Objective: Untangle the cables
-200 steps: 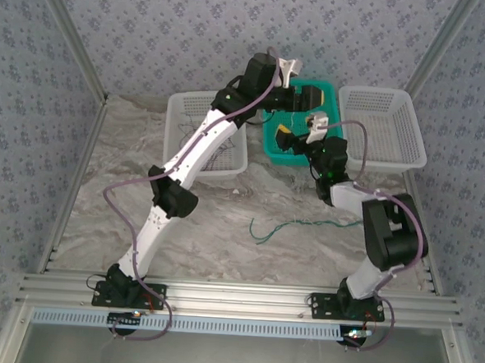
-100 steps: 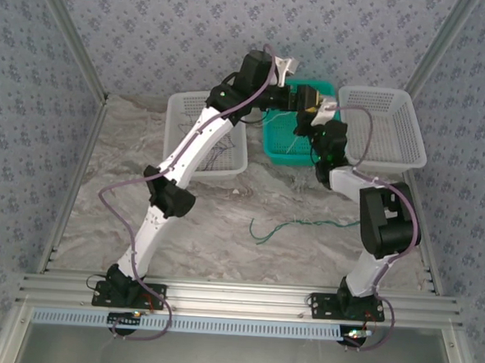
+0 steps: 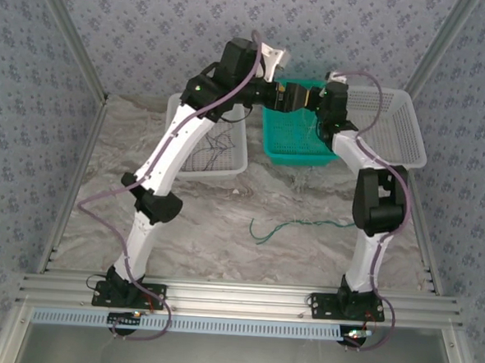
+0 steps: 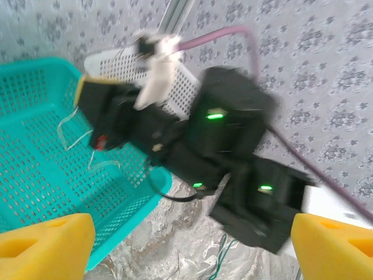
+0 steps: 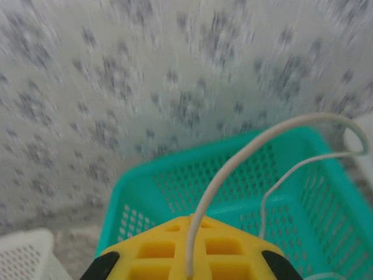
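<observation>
With our right tool clenched on a pale cable above the teal basket, our left tool released, and a dark green cable on the counter, we judge a mesh-snagged loop could drag the basket.

A teal basket sits between two white baskets.

A dark green cable is laid in a wavy line on the table. Dark thin cables are heaped in the white basket. A pale cable is arched over the teal basket.
</observation>
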